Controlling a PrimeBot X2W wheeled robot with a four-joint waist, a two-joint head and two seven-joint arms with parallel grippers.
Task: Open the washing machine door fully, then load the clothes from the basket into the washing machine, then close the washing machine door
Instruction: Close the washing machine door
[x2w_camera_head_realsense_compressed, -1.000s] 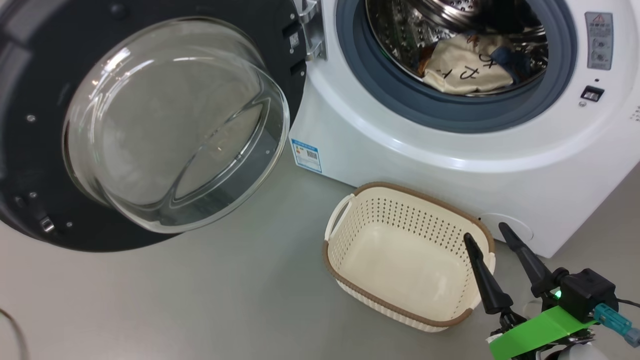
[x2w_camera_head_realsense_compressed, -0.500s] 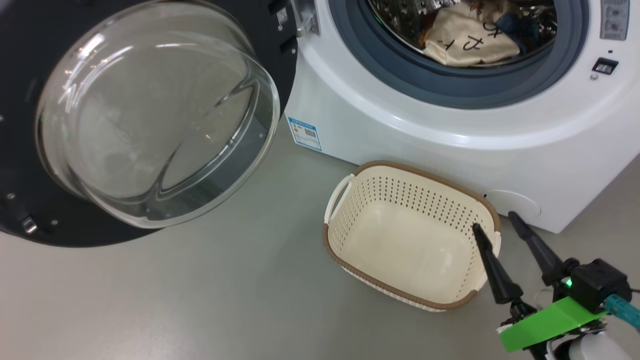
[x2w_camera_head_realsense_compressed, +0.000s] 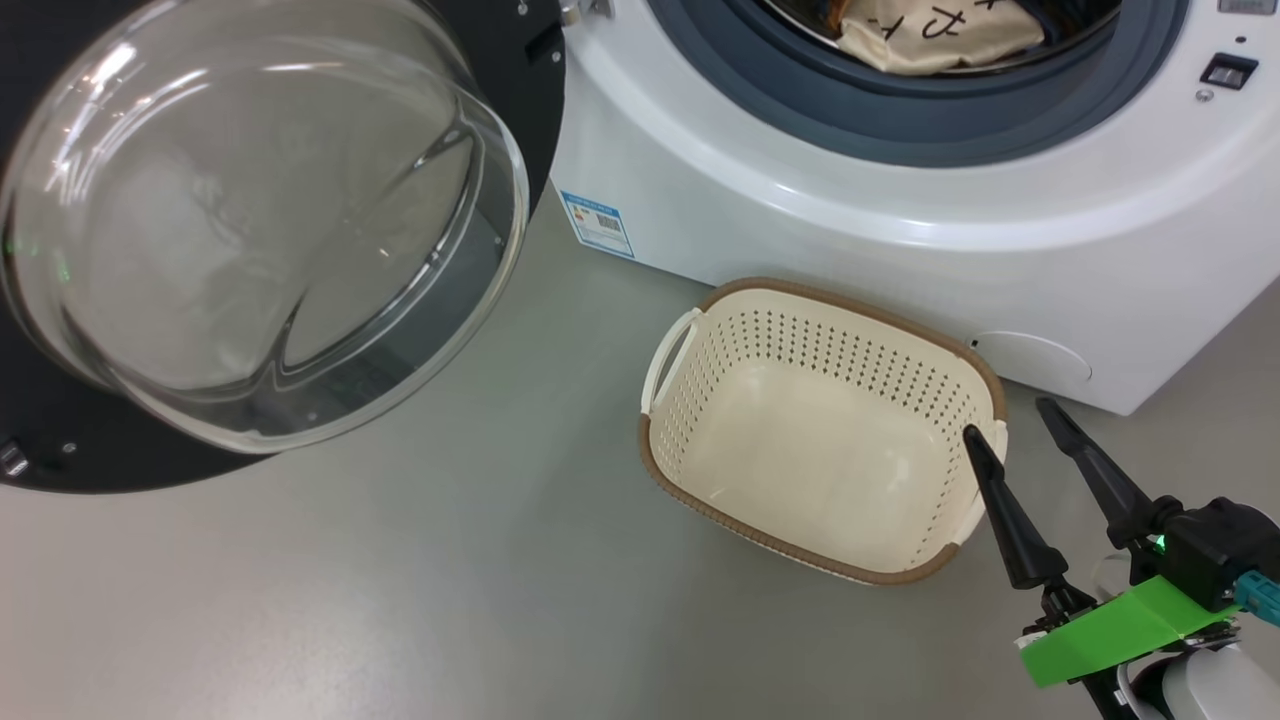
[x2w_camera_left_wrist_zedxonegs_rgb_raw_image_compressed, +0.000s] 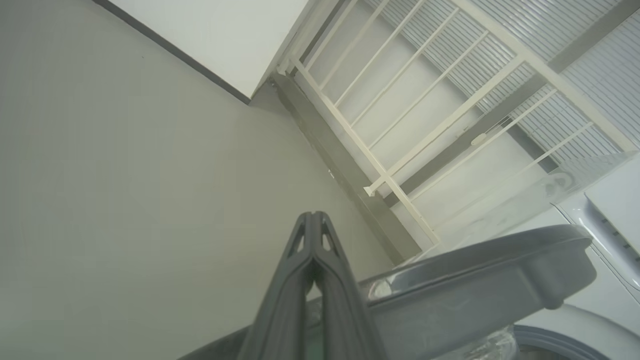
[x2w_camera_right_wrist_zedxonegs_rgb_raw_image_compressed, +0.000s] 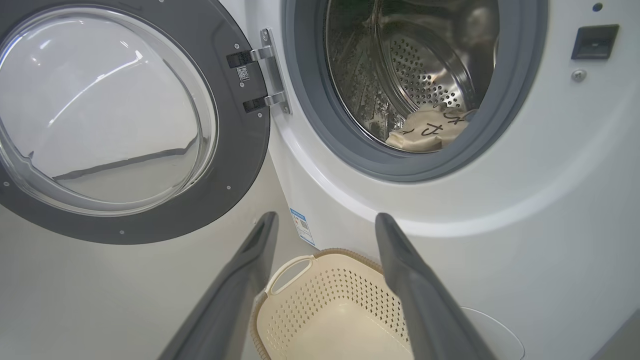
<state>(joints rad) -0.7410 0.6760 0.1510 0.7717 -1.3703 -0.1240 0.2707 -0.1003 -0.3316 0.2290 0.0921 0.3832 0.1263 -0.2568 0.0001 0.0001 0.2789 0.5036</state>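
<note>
cream clothes (x2w_camera_head_realsense_compressed: 935, 42) cropped, door (x2w_camera_head_realsense_compressed: 250, 220) cut off

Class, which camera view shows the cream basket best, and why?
The head view: the whole basket is in frame, rim, handles and bare inside. The right wrist view catches one end with a handle, between the fingers of the right gripper, cut off by the bottom edge.

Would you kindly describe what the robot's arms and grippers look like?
The right gripper has two long, tapering black jaws on a boxy black body with a small green light. A strip of bright green tape sits beneath it, a teal connector at its side, and a rounded white forearm shell behind. The left gripper shows dark grey jaws with slim cut-outs near the tips.
</note>
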